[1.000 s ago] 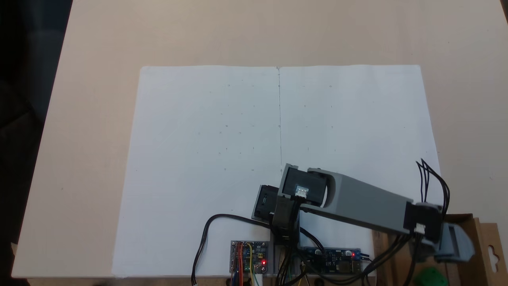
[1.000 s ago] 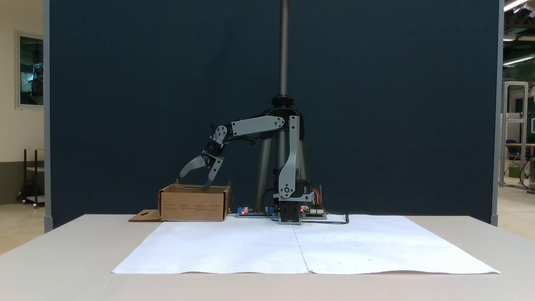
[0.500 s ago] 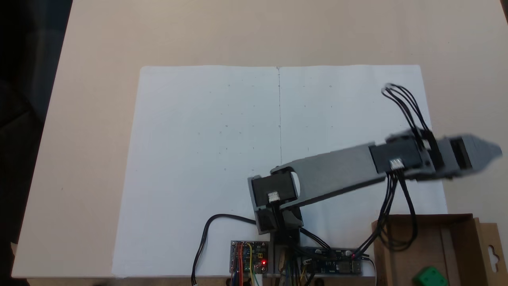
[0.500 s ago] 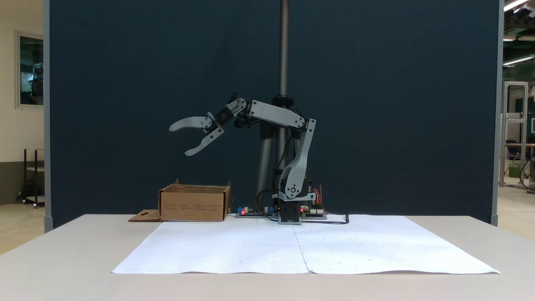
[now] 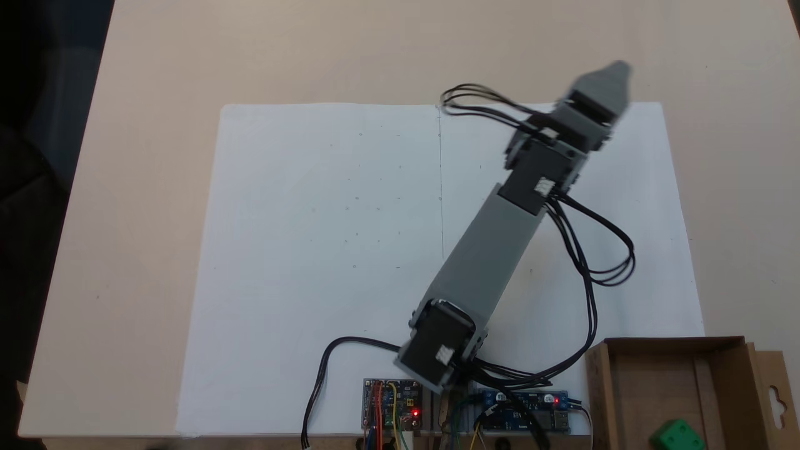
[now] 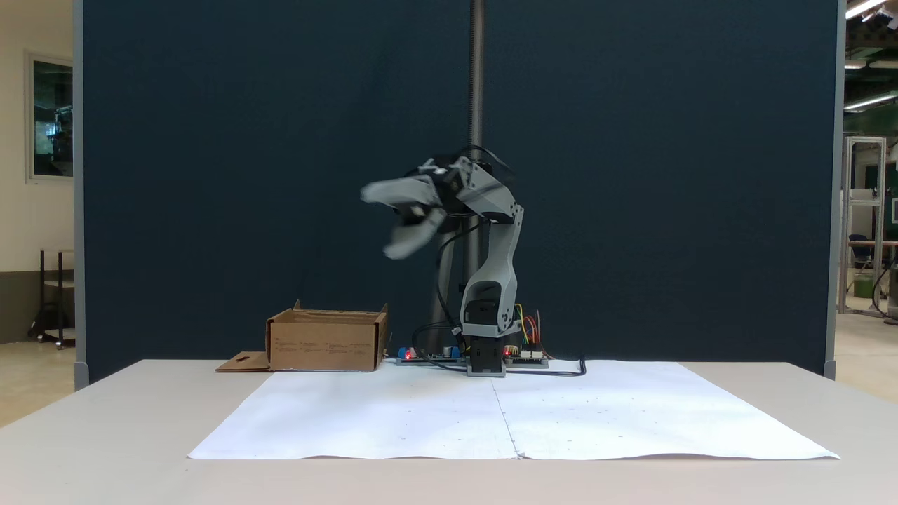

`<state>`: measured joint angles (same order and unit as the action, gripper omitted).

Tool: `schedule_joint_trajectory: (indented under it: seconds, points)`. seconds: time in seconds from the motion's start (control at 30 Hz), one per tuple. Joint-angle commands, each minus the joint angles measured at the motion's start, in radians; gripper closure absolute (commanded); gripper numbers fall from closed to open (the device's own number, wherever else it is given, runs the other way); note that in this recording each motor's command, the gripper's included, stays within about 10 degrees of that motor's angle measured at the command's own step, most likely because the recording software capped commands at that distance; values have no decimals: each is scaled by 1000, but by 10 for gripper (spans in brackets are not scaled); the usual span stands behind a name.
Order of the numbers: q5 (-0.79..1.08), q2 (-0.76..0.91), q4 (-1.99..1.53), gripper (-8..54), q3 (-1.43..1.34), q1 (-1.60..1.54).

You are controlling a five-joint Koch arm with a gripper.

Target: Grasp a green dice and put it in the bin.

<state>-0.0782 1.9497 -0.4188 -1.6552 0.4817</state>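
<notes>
One dice [image 5: 676, 434], green, lies inside the bin [image 5: 719, 359] at the lower right corner of a fixed view from above, resting on the cardboard floor with nothing touching it, while the end effector [image 5: 609, 78] hangs well apart over the far edge of the paper [image 5: 312, 250]; the cube looks light, rigid and smooth-sided, so any hold would best go across two opposite flat faces, not the corners. In a fixed view from the front, the bin [image 6: 326, 341] hides the dice behind its wall, and the blurred end effector [image 6: 386, 223] is raised high with jaws partly open, holding nothing.
</notes>
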Motion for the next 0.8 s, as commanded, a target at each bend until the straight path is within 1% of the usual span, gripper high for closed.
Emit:
schedule_joint_trajectory:
  seconds: [0.0, 0.2, 0.33, 0.47, 0.57, 0.77]
  points:
    - [-69, 67, 0, 12, -31, -112]
    - [-72, 189, 34, 13, -299, -382]
    - [-74, 242, 202, 12, -528, -476]
    - [-55, 256, 337, 12, -798, -497]
    - [3, 256, 458, 12, -976, -491]
    - [49, 255, 685, 11, -1178, -459]
